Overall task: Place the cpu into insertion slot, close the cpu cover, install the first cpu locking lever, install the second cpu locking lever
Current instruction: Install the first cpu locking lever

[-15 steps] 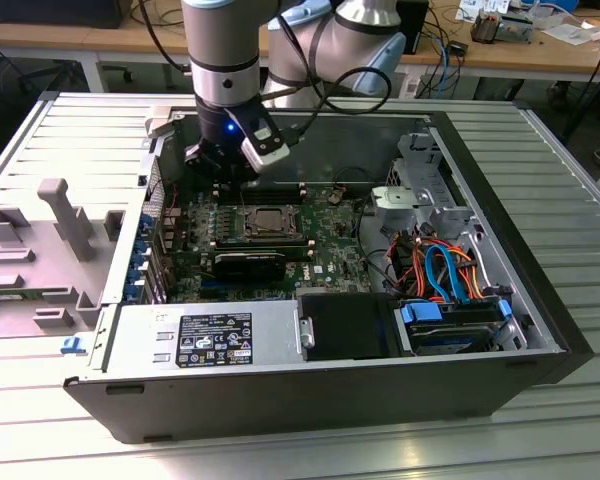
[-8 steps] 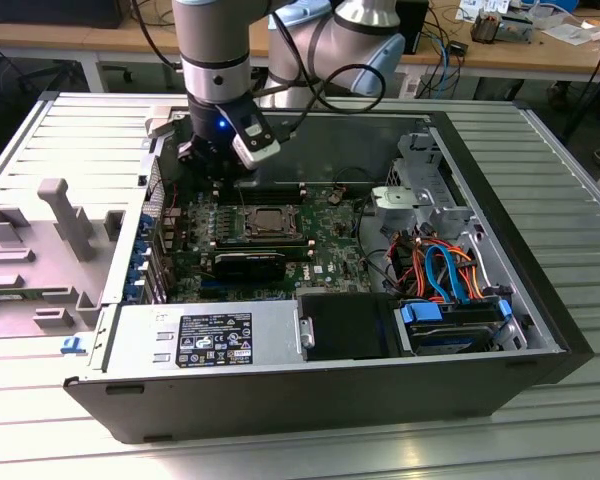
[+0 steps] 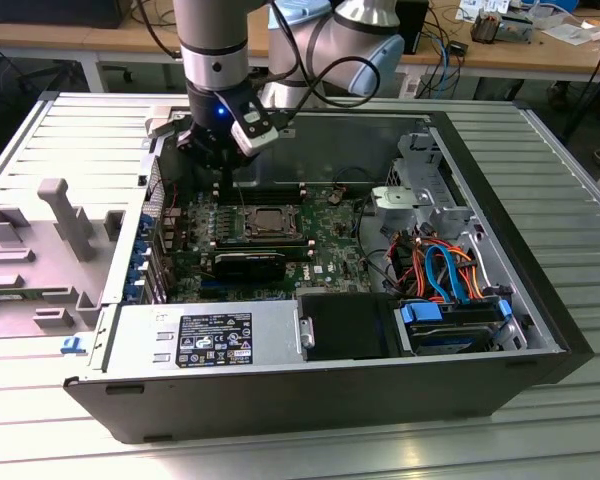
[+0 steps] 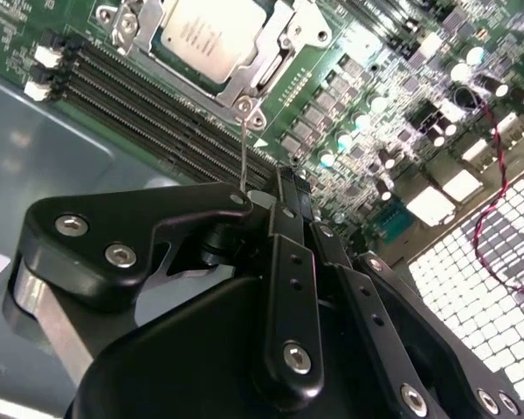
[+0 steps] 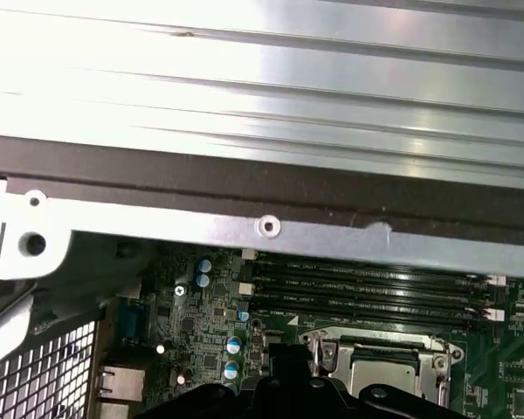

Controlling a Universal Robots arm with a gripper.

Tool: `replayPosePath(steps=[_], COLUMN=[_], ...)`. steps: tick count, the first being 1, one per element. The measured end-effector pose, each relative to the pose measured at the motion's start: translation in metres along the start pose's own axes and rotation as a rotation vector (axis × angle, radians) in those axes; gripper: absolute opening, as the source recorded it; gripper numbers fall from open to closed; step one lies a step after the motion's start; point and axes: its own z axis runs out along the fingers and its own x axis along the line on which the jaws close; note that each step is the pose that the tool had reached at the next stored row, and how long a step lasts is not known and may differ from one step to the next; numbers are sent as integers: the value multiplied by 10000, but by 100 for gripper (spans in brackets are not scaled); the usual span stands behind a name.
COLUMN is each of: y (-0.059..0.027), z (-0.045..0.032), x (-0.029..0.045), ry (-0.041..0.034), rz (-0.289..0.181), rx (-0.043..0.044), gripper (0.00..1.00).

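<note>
The cpu [image 3: 270, 220] lies flat in the insertion slot on the green motherboard, its silver top showing [image 4: 211, 30] [image 5: 384, 371]. The cpu cover [image 4: 275, 57] is a silver frame lying down around the chip. From the socket's corner a thin wire locking lever [image 4: 243, 148] stands up toward my gripper [image 4: 284, 179]. The black fingers are shut together, with the lever's upper end right beside them; contact with it cannot be made out. In the exterior view my gripper [image 3: 223, 180] hangs inside the open case, just to the exterior view's left of the socket.
Long black memory slots [image 4: 148, 96] [image 5: 367, 288] run beside the socket, close to the case's metal wall [image 5: 244, 231]. A red-black wire [image 4: 489, 201] crosses a vent grille. A power supply [image 3: 210, 335] and a drive bay with coloured cables [image 3: 450, 270] fill the near side.
</note>
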Motion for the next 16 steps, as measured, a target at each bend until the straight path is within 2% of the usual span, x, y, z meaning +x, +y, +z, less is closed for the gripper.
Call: replayPosePath(steps=[4,16], y=[33,32], z=[1,2], x=[-6,-35], ry=[2,2], rz=[-19,-30], rx=[1,0], gripper=[11,11])
